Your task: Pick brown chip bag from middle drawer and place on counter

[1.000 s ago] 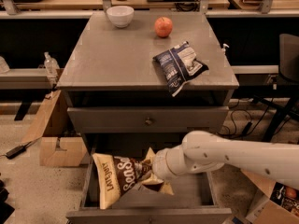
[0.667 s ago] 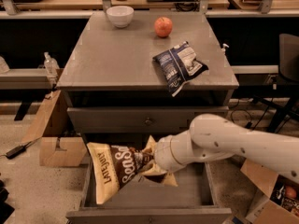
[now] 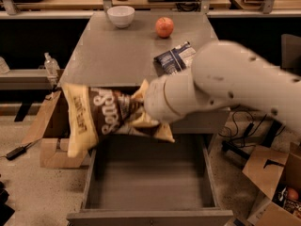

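Note:
The brown chip bag (image 3: 101,114), dark brown in the middle with pale yellow ends, hangs in the air over the left front of the open middle drawer (image 3: 150,185). It is level with the front edge of the counter (image 3: 113,55). My gripper (image 3: 143,112) is shut on the bag's right end, and its fingers are mostly hidden behind the white wrist and the crumpled bag. The bag tilts down to the left, past the cabinet's left side. The drawer's grey floor is bare.
On the counter stand a white bowl (image 3: 121,16), a red-orange fruit (image 3: 164,27) and a dark blue and white chip bag (image 3: 171,60), which my arm partly covers. Cardboard boxes sit on the floor at left (image 3: 51,145) and right (image 3: 273,182). A bottle (image 3: 51,65) stands at left.
My gripper has lifted the brown chip bag up out of the drawer to the height of the counter's front edge. The drawer floor is now bare.

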{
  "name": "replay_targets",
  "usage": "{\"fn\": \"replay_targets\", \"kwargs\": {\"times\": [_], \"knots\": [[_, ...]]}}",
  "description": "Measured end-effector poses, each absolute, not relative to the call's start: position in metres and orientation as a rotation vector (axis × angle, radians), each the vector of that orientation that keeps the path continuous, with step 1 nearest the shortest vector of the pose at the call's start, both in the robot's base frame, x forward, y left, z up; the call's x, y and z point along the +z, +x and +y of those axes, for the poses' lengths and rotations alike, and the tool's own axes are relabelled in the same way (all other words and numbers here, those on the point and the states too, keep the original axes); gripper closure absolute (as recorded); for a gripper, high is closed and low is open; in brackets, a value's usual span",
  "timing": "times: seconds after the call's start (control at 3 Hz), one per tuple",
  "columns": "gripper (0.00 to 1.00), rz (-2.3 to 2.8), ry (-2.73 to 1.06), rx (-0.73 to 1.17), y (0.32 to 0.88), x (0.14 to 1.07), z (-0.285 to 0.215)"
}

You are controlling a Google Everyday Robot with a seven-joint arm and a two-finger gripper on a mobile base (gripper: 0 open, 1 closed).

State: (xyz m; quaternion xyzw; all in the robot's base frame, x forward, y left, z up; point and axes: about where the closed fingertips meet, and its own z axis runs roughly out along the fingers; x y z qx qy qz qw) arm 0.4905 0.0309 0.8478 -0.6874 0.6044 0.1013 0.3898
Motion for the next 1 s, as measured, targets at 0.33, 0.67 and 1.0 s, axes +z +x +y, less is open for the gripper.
{"fn": "replay_targets", "kwargs": {"times": [0.33, 0.67, 1.0], "knots": [[1.00, 1.491, -1.678, 0.113, 0.521, 0.932, 0.048], [1.00, 1.470, -1.644, 0.002, 0.548, 0.964, 0.047], [1.00, 1.470, -1.644, 0.002, 0.548, 0.964, 0.047]]}}
